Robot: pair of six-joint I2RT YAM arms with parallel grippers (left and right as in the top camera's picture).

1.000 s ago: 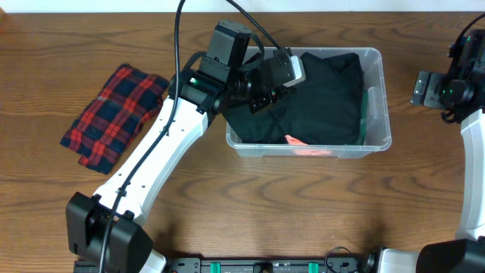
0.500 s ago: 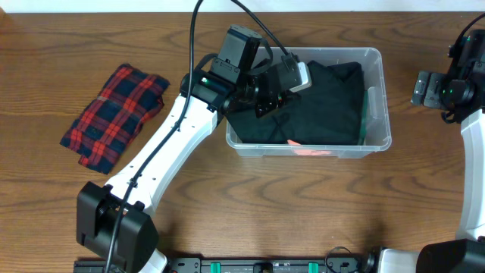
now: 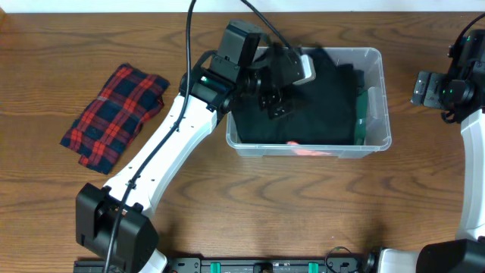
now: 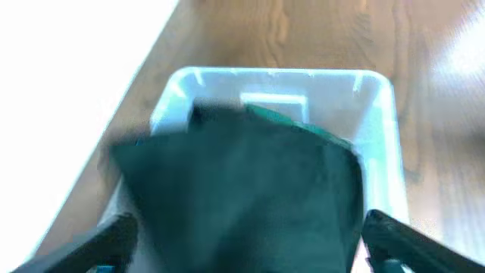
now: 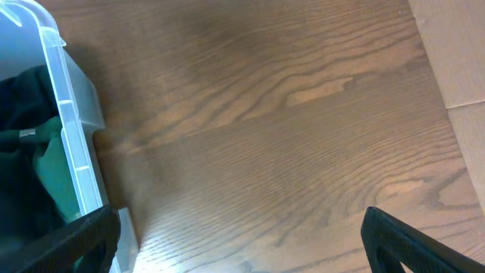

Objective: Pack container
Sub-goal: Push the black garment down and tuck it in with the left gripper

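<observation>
I am holding my left end effector [image 3: 274,105] released, its fingers [image 4: 102,241] spread wide above the black cloth [image 3: 318,98], gripping nothing. That cloth is lying in the container [image 3: 386,114], which is sitting right of centre on the worktop [image 3: 303,212]. My right end effector [image 3: 421,89] is hanging open too, over bare wood just right of the container. A plaid cloth [image 3: 114,114] is waiting folded, well apart at the left.

I am judging the container to be stiff, thin-walled and light even with clothes inside. Its smooth plastic is likely slippery, so pinching over the rim at a long wall looks safest. The plaid cloth is looking soft and limp; I am thinking of pinching it at a thick fold so it lifts as one bundle.
</observation>
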